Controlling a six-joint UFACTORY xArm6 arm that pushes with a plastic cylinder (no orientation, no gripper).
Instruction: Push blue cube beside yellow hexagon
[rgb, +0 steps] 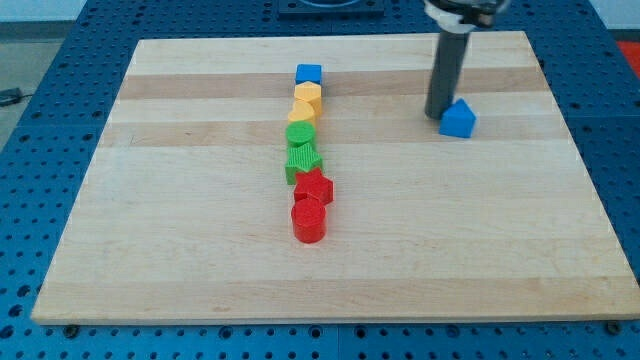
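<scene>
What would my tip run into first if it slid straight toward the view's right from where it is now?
Your tip would meet the blue pentagon-like block almost at once; it sits just right of the tip, seemingly touching. Depth is unclear, so it could catch only the block's upper-left edge.

Pale wooden board (200, 250) carrying small matt plastic-looking blocks.

The board shows smooth, light planks with faint grain stripes and a soft sheen. The blue cube (308, 73), yellow hexagon (307, 94), green star (302, 160), red cylinder (309, 221) and the other blue block (458, 119) look like dull plastic. The rod looks dark and matt down to my tip (437, 116). The blue surface (60, 80) around the board looks finely dotted.
</scene>
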